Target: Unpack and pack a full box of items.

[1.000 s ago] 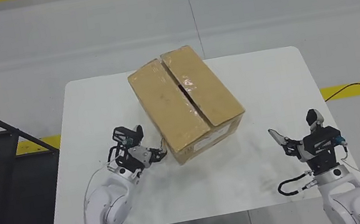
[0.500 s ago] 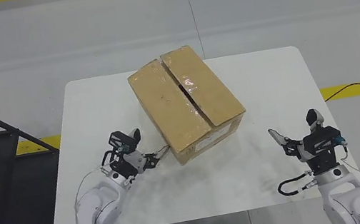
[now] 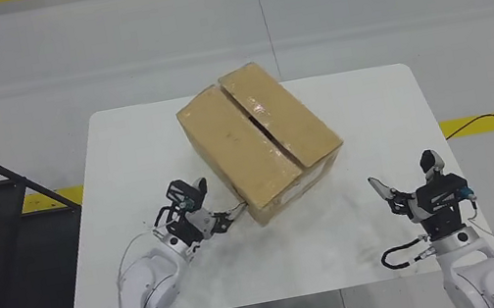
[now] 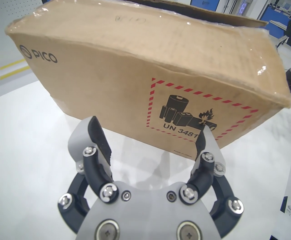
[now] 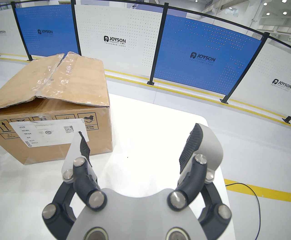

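Cardboard box point(image 3: 261, 147), top flaps folded down, stands on the white table point(image 3: 367, 103) directly ahead of the left gripper point(image 4: 149, 125). That gripper's fingers are spread wide, and one fingertip seems to touch the box's labelled side. The right gripper point(image 5: 138, 130), likewise spread and empty, hovers well apart from the box.

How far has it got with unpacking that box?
Barely begun. Done: nothing visible; the cardboard box sits on the table with its top flaps down. In hand: the left gripper, open, faces the box's side, gripping nothing. The right gripper hangs open, apart from the box. Left: opening it, unpacking, repacking.
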Controlling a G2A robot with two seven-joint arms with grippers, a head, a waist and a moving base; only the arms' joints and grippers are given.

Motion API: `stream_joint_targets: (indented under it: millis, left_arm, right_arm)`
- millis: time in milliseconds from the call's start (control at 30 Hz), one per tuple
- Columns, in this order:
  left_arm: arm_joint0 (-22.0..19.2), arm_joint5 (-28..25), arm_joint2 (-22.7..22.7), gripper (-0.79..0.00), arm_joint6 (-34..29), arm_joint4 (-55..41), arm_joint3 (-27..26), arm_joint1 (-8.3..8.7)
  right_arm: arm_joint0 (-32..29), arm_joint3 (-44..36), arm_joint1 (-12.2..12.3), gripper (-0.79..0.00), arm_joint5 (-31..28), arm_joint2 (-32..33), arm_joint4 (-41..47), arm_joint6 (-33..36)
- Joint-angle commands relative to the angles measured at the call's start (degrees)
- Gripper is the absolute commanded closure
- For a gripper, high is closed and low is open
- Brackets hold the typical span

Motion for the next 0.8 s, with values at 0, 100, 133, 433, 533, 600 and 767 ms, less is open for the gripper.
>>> stream_joint_targets:
  millis: [0, 100, 133, 433, 533, 600, 767]
  left_arm:
    - [-0.2, 0.4, 0.9, -0.785, -0.2, 0.2, 0.1, -0.14]
    - [-0.6, 0.8, 2.2, -0.785, -0.7, 0.5, 0.1, -0.33]
    - [-0.7, 0.8, 2.4, -0.785, -0.7, 0.5, 0.0, -0.37]
    - [1.5, 0.9, -0.5, -0.785, 0.7, -0.4, -2.3, 0.06]
    - [3.5, 1.2, -4.5, -0.785, 1.9, -2.6, -3.2, 0.51]
    - [4.7, 1.7, -7.9, -0.785, 2.6, -4.8, -3.2, 0.83]
    - [5.6, 0.8, -14.0, -0.785, 2.5, -12.0, -1.4, 1.27]
  right_arm:
    - [0.0, 0.0, 0.0, -0.785, 0.0, 0.0, 0.0, 0.0]
    - [0.0, 0.0, 0.0, -0.785, 0.0, 0.0, 0.0, 0.0]
    - [0.0, 0.0, 0.0, -0.785, 0.0, 0.0, 0.0, 0.0]
    - [0.0, 0.0, 0.0, -0.785, 0.0, 0.0, 0.0, 0.0]
    - [0.0, 0.0, 0.0, -0.785, 0.0, 0.0, 0.0, 0.0]
    - [0.3, 0.3, 0.0, -0.785, 0.0, -0.2, 0.2, 0.2]
    - [4.3, 3.6, -0.3, -0.785, 0.3, -2.5, -0.6, 2.8]
